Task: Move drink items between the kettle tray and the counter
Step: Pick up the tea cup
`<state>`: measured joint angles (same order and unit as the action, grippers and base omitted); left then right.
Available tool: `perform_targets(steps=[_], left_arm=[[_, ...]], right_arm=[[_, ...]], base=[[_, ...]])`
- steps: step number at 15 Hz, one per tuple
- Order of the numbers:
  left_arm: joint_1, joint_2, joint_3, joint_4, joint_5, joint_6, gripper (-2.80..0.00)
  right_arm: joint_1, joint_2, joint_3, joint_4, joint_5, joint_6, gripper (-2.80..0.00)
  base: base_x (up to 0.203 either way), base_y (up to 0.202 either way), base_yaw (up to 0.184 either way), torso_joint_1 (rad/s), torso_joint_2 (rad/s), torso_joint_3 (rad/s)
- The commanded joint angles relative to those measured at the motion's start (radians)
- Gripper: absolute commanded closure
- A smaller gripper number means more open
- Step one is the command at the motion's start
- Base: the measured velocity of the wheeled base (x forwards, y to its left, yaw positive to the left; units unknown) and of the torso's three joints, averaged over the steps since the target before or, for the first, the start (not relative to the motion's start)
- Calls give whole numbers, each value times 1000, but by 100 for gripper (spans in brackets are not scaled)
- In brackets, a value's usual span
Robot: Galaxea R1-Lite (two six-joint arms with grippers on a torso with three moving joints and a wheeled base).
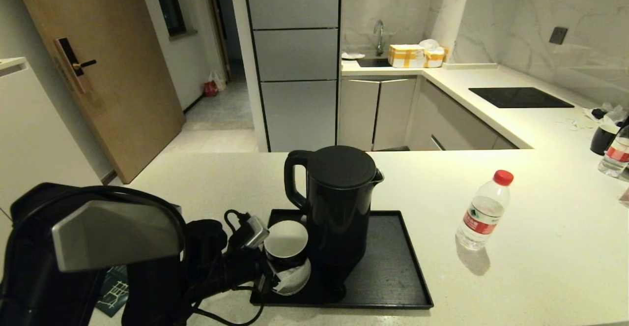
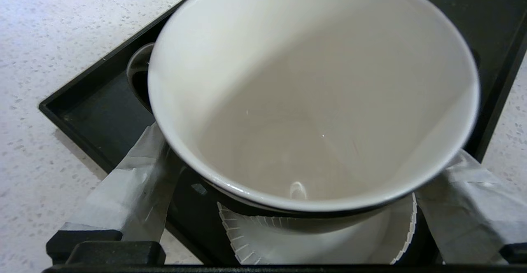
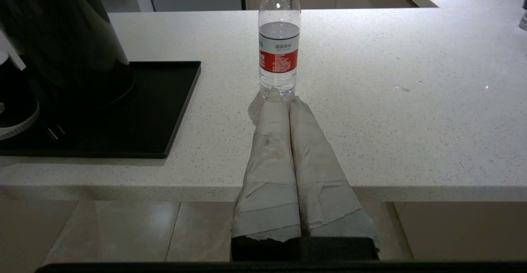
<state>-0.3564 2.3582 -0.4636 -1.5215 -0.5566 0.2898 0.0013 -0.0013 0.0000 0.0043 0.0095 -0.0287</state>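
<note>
our left hand [image 2: 288,223] is spread wide around the small black white-lined cup [image 1: 286,244] on the flat black tray [image 1: 393,272], the tall glossy black kettle [image 1: 339,208] close beside. our right hand [image 3: 284,100] is pressed together off the speckled counter [image 1: 540,247], facing the red-capped clear bottle [image 1: 484,210].

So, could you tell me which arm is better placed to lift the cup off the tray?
The left. Its gripper is open with the fingers either side of the cup on the tray. The right gripper is shut, off the counter's edge, facing the bottle.
</note>
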Motion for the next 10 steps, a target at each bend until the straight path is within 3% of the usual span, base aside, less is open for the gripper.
perform_targets(steps=[1,2,10], left_arm=[[-1,6,0,-9,-2,3,-280],[-1,10,2,-9,-2,3,0],[-8,-27,42,-9,-1,20,0]], right_arm=[[0,1,0,0,1,0,0],[0,1,0,0,0,0,0],[2,1,0,0,1,0,0]], base=[[0,0,0,0,0,0],[0,0,0,0,0,0],[0,0,0,0,0,0]])
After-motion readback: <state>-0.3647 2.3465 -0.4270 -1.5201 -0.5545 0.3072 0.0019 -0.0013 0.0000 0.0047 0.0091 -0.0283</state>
